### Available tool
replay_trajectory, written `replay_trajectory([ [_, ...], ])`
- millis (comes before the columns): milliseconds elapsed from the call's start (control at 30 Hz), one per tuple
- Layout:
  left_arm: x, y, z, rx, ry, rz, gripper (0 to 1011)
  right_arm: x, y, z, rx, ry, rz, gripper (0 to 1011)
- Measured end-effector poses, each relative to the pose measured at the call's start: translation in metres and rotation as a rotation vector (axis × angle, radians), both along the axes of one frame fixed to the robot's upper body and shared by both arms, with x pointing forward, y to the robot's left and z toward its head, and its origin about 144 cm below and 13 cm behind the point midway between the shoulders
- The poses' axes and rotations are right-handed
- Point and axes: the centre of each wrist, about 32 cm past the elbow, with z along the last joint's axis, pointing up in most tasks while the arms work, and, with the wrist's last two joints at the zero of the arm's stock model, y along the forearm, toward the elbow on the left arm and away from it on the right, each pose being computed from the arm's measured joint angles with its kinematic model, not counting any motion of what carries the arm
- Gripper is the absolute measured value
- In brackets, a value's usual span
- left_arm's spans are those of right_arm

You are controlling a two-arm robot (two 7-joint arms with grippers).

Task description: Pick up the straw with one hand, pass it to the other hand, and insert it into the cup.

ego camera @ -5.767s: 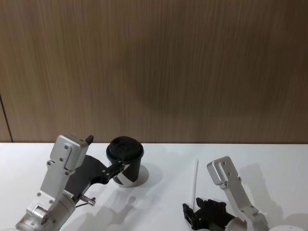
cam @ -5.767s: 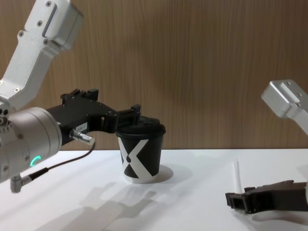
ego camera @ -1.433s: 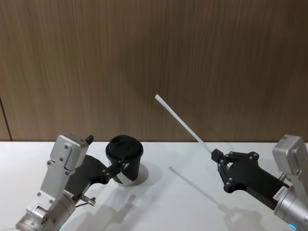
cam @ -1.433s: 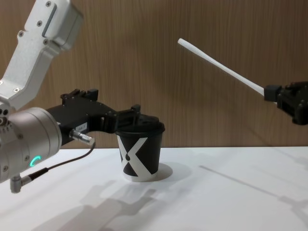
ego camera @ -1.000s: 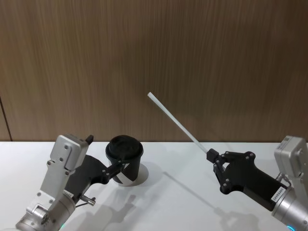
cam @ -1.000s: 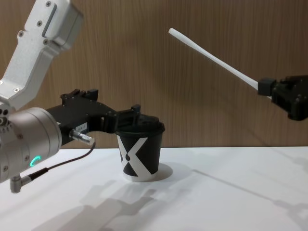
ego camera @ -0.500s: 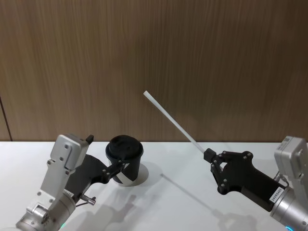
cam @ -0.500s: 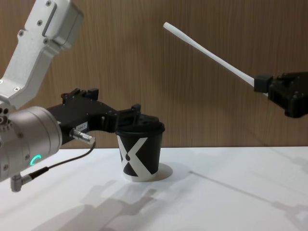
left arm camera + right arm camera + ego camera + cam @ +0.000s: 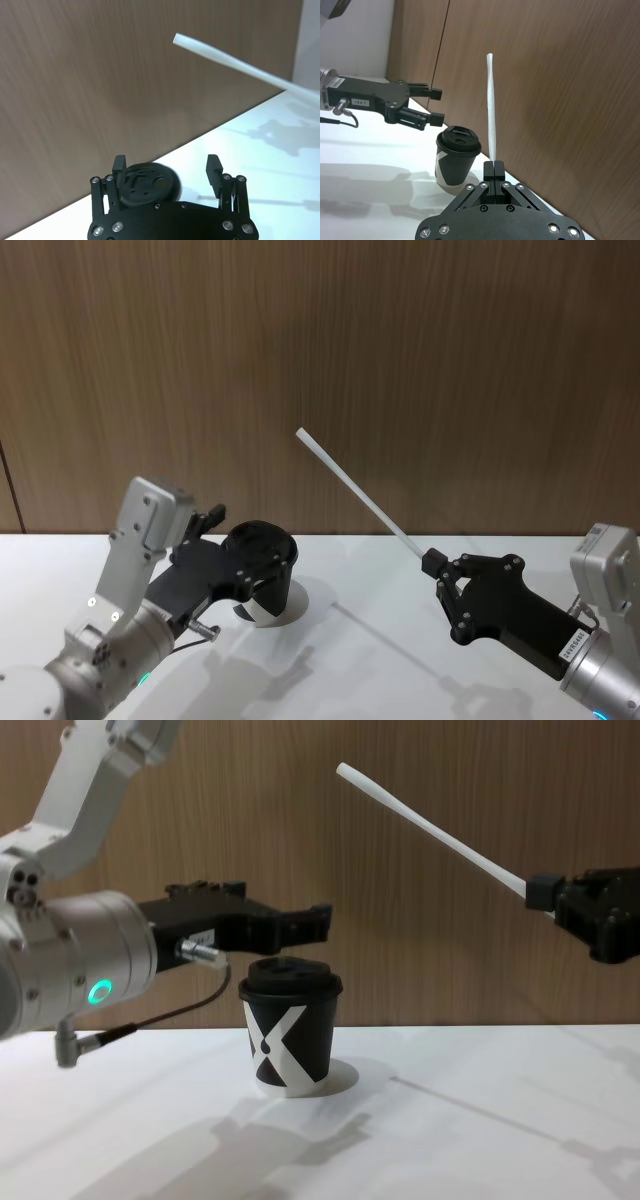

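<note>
– So, the right gripper [image 9: 433, 563]: what has it got?

– The straw [image 9: 355, 495], pinched at its lower end between fingers [image 9: 498, 171] pressed tight together. The gripper hangs in the air on the right of the scene, above the table [image 9: 380, 670]. The straw slants up from it toward the robot's left, with its free end high against the wall [image 9: 320, 360].

– And the left gripper [image 9: 318, 920]?

– Spread wide, gripping nothing. It reaches out level over the cup [image 9: 291, 1035], fingertips above the black lid [image 9: 291, 982] with clear air between gripper and lid (the chest view shows that gap plainly). A green ring [image 9: 98, 990] glows on the silver wrist [image 9: 60, 960] behind it, and a dark cable [image 9: 180, 1013] loops beneath.

– Does the straw touch the left gripper?

– No. Its free end sits higher than those fingers and to their right, well apart from them and from the cup.

– Where does the cup stand?

– Upright on the table, left of centre, with its lid on. The white X-mark faces the chest camera, and the white base rests on the tabletop.

– And the room?

– The tabletop is plain white and carries soft shadows [image 9: 300, 1145] of arm and straw. Behind it is a wall of brown wood-grain panels. The wrist views also catch a plain white stretch beside the panels.
</note>
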Motion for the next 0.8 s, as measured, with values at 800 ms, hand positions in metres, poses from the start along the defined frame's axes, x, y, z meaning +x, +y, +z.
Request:
replay_trajectory([
  [800, 0.020, 0.005, 0.030, -0.320, 0.312, -0.190, 1000, 0.000, 0.000, 0.000, 0.002, -0.001, 0.002, 6],
])
